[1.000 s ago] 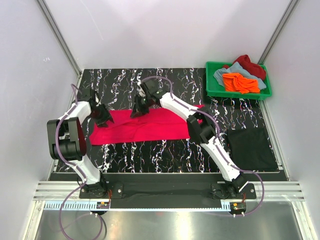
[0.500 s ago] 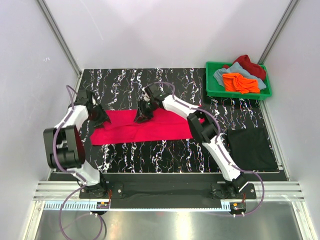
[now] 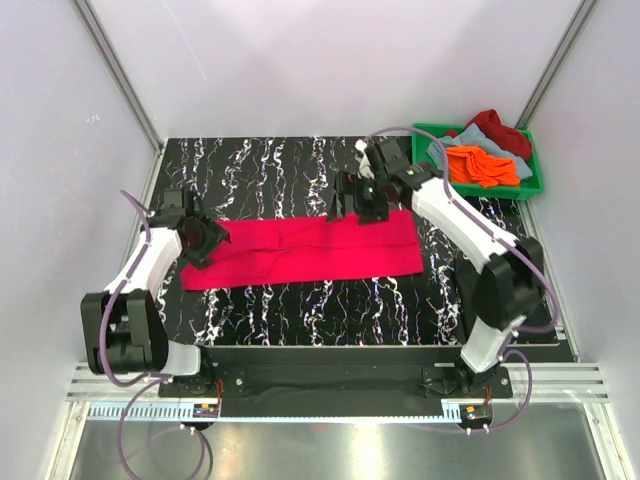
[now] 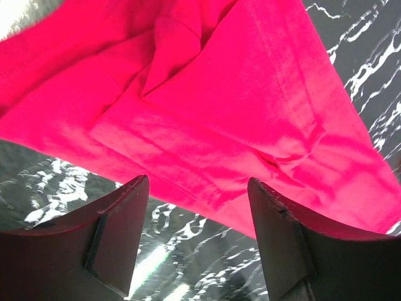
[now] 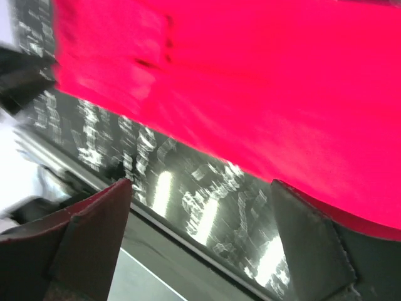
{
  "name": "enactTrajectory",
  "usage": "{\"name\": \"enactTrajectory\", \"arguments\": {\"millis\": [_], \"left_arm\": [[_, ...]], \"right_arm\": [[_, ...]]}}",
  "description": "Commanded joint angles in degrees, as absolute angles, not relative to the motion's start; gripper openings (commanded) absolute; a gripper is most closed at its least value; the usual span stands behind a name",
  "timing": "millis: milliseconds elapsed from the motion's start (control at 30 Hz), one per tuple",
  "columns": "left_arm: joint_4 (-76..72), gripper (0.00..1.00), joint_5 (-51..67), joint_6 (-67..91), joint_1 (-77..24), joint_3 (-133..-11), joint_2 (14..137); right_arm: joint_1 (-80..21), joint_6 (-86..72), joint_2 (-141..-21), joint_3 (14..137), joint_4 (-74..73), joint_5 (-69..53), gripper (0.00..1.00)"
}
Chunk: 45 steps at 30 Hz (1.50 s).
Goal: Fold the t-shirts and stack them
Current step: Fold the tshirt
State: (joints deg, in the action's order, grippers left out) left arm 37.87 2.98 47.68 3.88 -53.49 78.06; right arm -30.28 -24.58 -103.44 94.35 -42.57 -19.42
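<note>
The bright pinkish-red t-shirt [image 3: 300,250] lies flat on the black marbled table as a long strip folded lengthwise. My left gripper [image 3: 205,243] hovers at its left end, open, with bare table between the fingers and the shirt [image 4: 207,106] just beyond the tips [image 4: 197,188]. My right gripper [image 3: 355,200] hangs above the strip's far edge, right of centre, open wide and holding nothing [image 5: 200,188]; the shirt [image 5: 250,81] fills the upper part of that view. Orange [image 3: 480,165], grey-blue [image 3: 445,148] and dark red [image 3: 497,128] t-shirts sit in the crate.
The green plastic crate [image 3: 430,185] stands at the table's back right corner. A dark folded cloth [image 3: 535,320] lies at the near right, partly under my right arm. The table's front rail [image 5: 156,232] shows in the right wrist view. White walls enclose the table.
The right gripper opened, let go of the red shirt and swung right and back. The shirt's right end now lies spread flat. The left gripper opened wider at the left end.
</note>
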Motion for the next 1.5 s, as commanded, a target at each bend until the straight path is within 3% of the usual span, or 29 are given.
{"name": "enactTrajectory", "arguments": {"millis": [0, 133, 300, 800, 1200, 1467], "left_arm": [[38.31, 0.69, 0.26, 56.50, 3.08, -58.52, 82.76], [42.18, 0.69, 0.17, 59.41, 3.08, -63.19, 88.50], [43.77, 0.70, -0.35, 64.15, 3.43, -64.33, 94.30], [47.02, 0.69, -7.03, 51.43, 3.43, -78.56, 115.38], [41.84, 0.67, -3.52, 33.15, -0.52, -103.25, 129.19], [40.43, 0.66, -0.44, 30.50, -4.48, -123.74, 141.93]], "right_arm": [[-31.46, -18.82, -97.75, 86.51, -45.26, -12.66, 1.00], [-31.46, -15.83, -91.33, 81.39, -45.70, -8.71, 1.00], [-31.46, -11.78, -91.58, 79.28, -45.97, -4.31, 1.00], [-29.88, -11.43, -110.56, 82.45, -44.91, -8.52, 1.00], [-33.21, -15.11, -109.25, 71.90, -40.96, -17.39, 1.00], [-41.91, -20.74, -113.11, 74.35, -36.74, -24.69, 1.00]]}}
